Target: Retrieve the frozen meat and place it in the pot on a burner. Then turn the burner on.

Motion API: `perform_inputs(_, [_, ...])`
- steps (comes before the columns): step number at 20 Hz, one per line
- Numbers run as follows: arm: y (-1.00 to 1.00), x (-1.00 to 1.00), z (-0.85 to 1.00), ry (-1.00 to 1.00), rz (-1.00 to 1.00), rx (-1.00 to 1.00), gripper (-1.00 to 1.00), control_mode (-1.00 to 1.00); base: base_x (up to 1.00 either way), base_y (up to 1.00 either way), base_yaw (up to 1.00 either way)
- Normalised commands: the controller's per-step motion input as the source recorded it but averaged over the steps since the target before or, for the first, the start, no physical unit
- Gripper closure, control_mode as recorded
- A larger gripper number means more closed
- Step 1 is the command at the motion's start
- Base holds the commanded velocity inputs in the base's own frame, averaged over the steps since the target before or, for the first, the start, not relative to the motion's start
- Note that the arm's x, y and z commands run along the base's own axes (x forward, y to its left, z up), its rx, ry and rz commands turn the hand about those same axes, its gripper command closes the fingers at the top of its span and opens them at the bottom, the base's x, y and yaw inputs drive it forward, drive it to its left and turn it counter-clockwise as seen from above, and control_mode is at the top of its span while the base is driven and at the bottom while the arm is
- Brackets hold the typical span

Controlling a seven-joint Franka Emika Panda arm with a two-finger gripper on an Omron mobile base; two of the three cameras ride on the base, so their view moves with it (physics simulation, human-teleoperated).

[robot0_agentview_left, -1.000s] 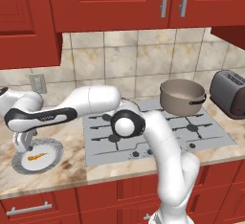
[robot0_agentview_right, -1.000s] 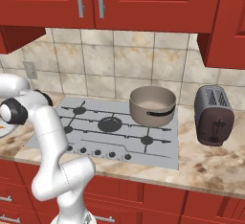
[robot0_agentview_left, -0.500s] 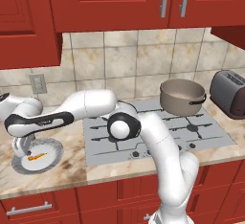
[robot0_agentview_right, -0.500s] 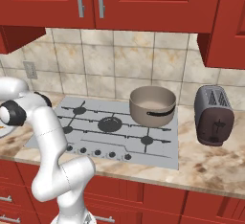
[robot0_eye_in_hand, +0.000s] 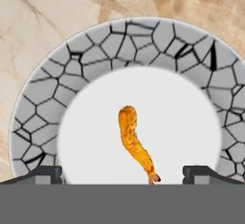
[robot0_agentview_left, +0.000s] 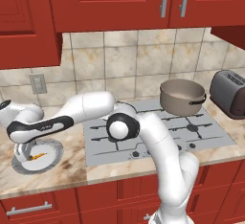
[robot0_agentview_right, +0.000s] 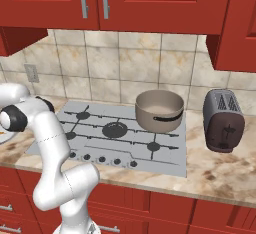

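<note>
The frozen meat [robot0_eye_in_hand: 135,142] is a thin orange-yellow strip lying in the white middle of a round plate [robot0_eye_in_hand: 95,50] with a grey cracked-pattern rim. In the left base view the meat [robot0_agentview_left: 37,156] shows on the plate [robot0_agentview_left: 52,151] at the counter's left end. My gripper [robot0_eye_in_hand: 122,172] hangs just above the plate, open, its two fingertips [robot0_eye_in_hand: 45,173] wide apart on either side of the strip's near end. In the left base view the gripper [robot0_agentview_left: 21,150] reaches down over the plate. The grey-brown pot [robot0_agentview_left: 182,96] [robot0_agentview_right: 159,110] stands on the back right burner.
A dark grey toaster [robot0_agentview_left: 230,93] [robot0_agentview_right: 223,119] stands right of the stove [robot0_agentview_left: 153,132]. Burner knobs [robot0_agentview_right: 102,160] line the stove's front edge. Red cabinets hang overhead. A wall outlet [robot0_agentview_left: 37,83] sits behind the plate.
The arm has sunk lower over the plate, bringing the open gripper closer to the meat. Pot, plate and toaster have not moved.
</note>
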Motion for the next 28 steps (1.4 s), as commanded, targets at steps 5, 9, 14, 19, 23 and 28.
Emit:
perform_inputs(5, [0.00,0.08,-0.10,0.00,0.10,0.05,-1.00,-1.00,0.00,0.00,0.00])
perform_inputs(9, [0.00,0.20,-0.07,0.00,0.10,0.08,-1.00,-1.00,0.00,0.00,0.00])
perform_inputs(14, [0.00,0.09,-0.15,0.00,0.10,0.08,-1.00,-1.00,0.00,0.00,0.00])
perform_inputs(19, [0.04,-0.01,-0.08,0.00,0.03,0.03,-1.00,-1.00,0.00,0.00,0.00])
perform_inputs(23, [0.00,-0.11,-0.03,0.00,0.00,0.00,-1.00,-1.00,0.00,0.00,0.00])
perform_inputs(28, [0.00,-0.19,-0.17,-0.04,0.00,0.00,-1.00,-1.00,0.00,0.00,0.00])
